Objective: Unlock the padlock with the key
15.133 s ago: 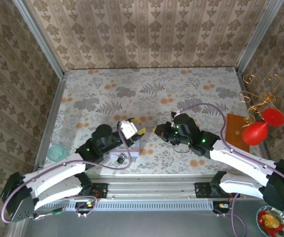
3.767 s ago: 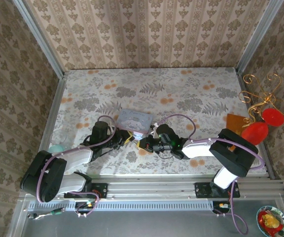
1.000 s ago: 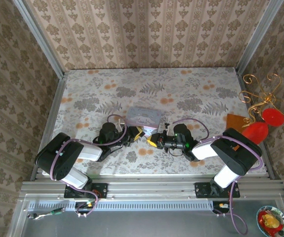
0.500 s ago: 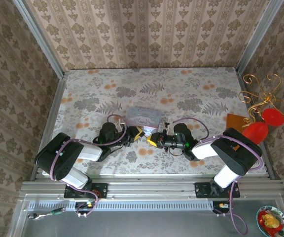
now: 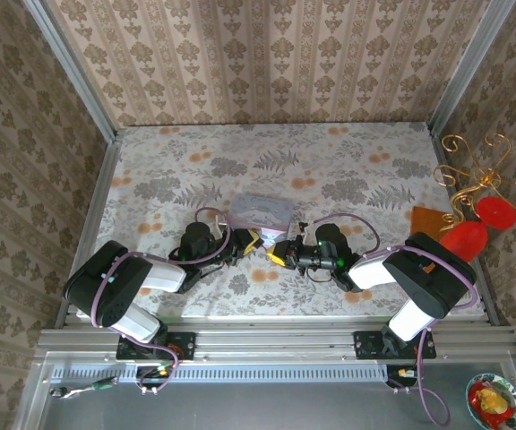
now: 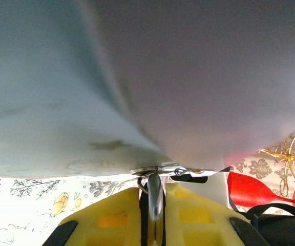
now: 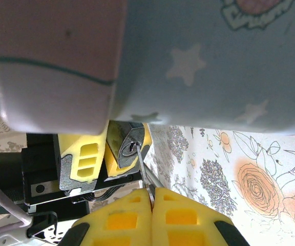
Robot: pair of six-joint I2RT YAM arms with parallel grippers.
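From above, the table [image 5: 348, 161] is spread with a pale cloth printed with grey leaves and orange flowers. It is walled on three sides by beige damask-striped wallpaper [image 5: 267, 63] and has metal posts at the far corners. A small pale tin [image 5: 261, 210] lies about mid-table, a little toward the near edge, and I cannot tell what is inside it. Just at its near side the left gripper [image 5: 252, 239] and the right gripper [image 5: 278, 253] meet tip to tip, but what they hold is too small to make out there. Along the right edge are a brown board [image 5: 426, 235], a red glass [image 5: 464, 240] and a curled gold wire ornament [image 5: 484, 166]. Beyond the near right corner, a bowl [image 5: 494, 400] holds something red and yellow. The left wrist camera looks at the tin's blurred grey-blue near side. Beside it, the left gripper's yellow pads [image 6: 111, 220] are drawn almost together on a silvery part of the padlock [image 6: 155, 197], right by the tin's near side. In the right wrist view the tin shows a pink end and a pale blue face with white stars. The right gripper's yellow fingers [image 7: 183, 215] are pressed fully together on the thin key [image 7: 145, 185]. The key's tip reaches the keyhole end of the padlock, which is pinched in the left gripper just beside the tin.
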